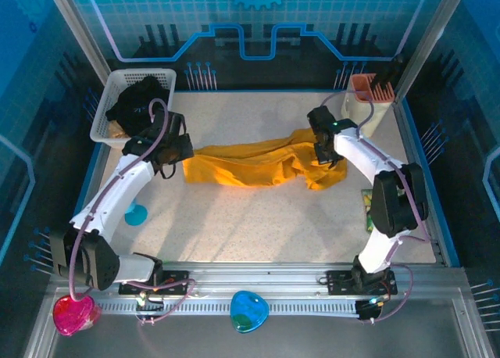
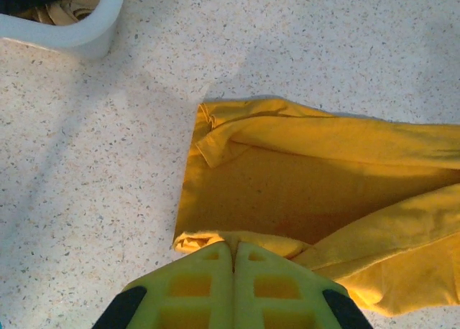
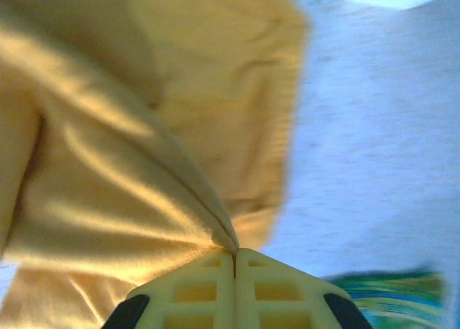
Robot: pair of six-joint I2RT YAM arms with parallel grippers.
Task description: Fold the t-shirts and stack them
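Your yellow t-shirt [image 1: 250,166] looks like light, limp cloth that will sag wherever it's unsupported, so hems and corners are the places to take it. You've got both ends: left gripper [image 2: 233,251] pressed shut on the left hem, right gripper [image 3: 235,254] nipping a fold at the right end, shirt bunched across mid-table between them. The black t-shirt [image 1: 141,100] sits in the basket [image 1: 104,114], far left.

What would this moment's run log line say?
left gripper shut on golden-yellow cloth t-shirt | right gripper shut on it | black cloth t-shirt in white plastic mesh basket
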